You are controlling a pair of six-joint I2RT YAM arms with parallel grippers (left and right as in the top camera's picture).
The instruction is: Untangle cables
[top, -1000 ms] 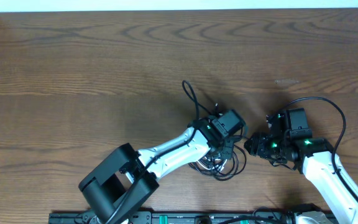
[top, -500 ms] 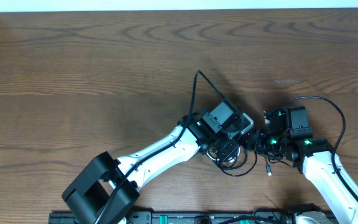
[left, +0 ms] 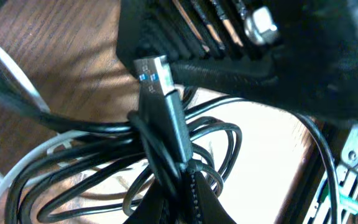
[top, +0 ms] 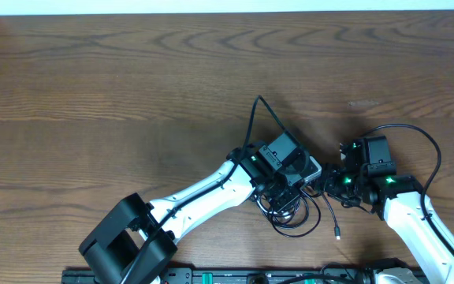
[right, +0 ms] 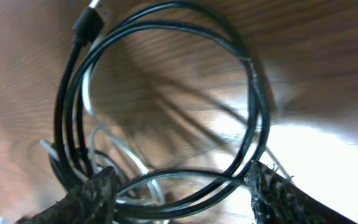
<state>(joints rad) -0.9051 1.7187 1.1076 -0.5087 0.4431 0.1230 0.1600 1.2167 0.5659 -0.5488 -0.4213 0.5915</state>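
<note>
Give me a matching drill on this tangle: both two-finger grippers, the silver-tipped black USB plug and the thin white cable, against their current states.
Column one:
1. left gripper
2. right gripper
3. silver-tipped black USB plug
4. thin white cable

Column two:
A. fingers apart, black cables looping between them
B. partly hidden under black cables
C. pinched shut on black cables
D. poking out past closed fingertips

Pairs: 1-C, 2-A, 3-D, 4-B.
</note>
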